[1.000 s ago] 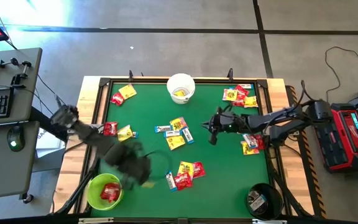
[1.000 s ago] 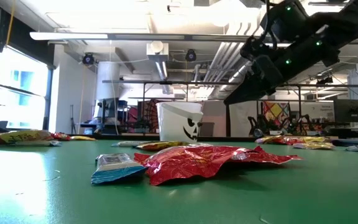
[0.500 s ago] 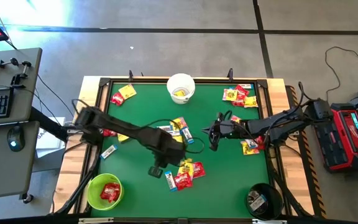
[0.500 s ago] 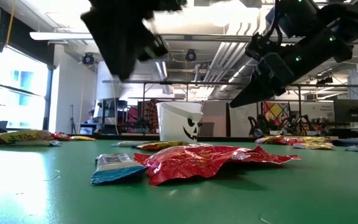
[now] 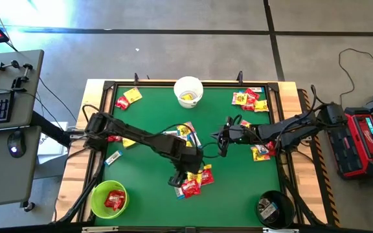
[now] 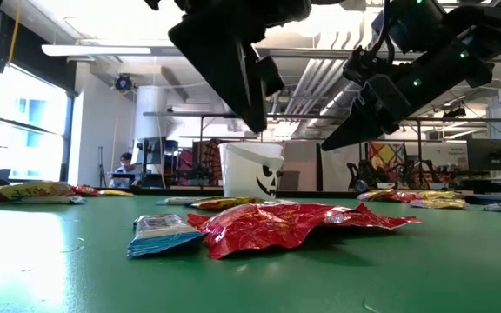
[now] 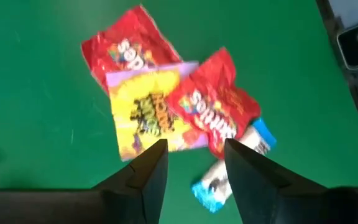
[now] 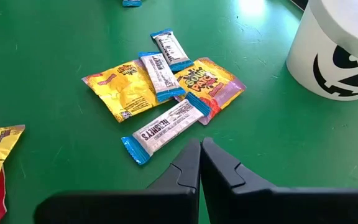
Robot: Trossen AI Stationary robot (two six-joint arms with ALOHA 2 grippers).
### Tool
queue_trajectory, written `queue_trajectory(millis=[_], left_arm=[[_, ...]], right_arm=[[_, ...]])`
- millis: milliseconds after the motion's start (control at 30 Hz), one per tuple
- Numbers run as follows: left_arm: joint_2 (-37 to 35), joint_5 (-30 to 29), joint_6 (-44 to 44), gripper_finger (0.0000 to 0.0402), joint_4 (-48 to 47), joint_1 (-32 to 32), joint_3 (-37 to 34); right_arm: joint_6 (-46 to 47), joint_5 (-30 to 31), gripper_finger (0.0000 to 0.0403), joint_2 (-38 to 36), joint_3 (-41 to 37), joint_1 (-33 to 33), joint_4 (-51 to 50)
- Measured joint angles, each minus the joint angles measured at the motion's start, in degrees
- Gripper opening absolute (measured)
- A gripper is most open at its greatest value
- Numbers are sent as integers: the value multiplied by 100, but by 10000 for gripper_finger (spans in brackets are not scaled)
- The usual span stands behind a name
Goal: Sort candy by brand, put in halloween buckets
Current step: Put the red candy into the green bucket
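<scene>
Candy lies in loose groups on the green table [image 5: 147, 110]. My left gripper [image 7: 194, 152] hangs open, pointing steeply down, just above a cluster [image 5: 196, 180] of red packets [image 7: 213, 109], a yellow packet [image 7: 145, 112] and a white-and-blue bar [image 7: 229, 177]; it touches none of them. My right gripper [image 8: 201, 152] is shut and bare, held above the table right of centre [image 5: 222, 139], before a group of yellow packets and bars [image 8: 160, 93]. The white bucket [image 5: 188, 90] stands at the far edge, the lime green bucket [image 5: 109, 199] near left with a red packet inside, the black bucket [image 5: 274, 208] near right.
More candy lies at the far right [image 5: 248, 98], far left [image 5: 129, 98] and right side [image 5: 261, 150], and one bar lies at the left [image 5: 114, 157]. A raised dark rim [image 5: 283, 129] frames the table. Bare green felt lies between the groups.
My left gripper has swung from beside the lime green bucket toward the table's right, coming down over the candy cluster near the middle of the near half. The candy has not moved.
</scene>
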Motion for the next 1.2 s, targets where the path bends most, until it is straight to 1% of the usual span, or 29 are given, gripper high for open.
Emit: queue_trajectory(millis=[133, 333, 500, 633, 767, 933, 1200], left_arm=[[226, -169, -260, 152, 120, -154, -12], [567, -221, -916, 152, 671, -408, -13], [650, -1024, -1513, 152, 885, -580, -11], [659, -1368, -1979, 152, 841, -612, -13], [659, -1362, -2259, 152, 753, -612, -13], [766, -1256, -2335, 152, 586, -612, -20], [836, -1188, -2351, 147, 619, -612, -13]], right_arm=[[2, 0, 0, 2, -2, 0, 30], [0, 1, 0, 2, -2, 0, 96], [0, 2, 0, 2, -2, 0, 90], [-11, 1, 0, 2, -4, 0, 74], [-49, 2, 0, 2, -2, 0, 78], [-109, 2, 0, 2, -2, 0, 91], [-109, 4, 0, 4, -4, 0, 104]])
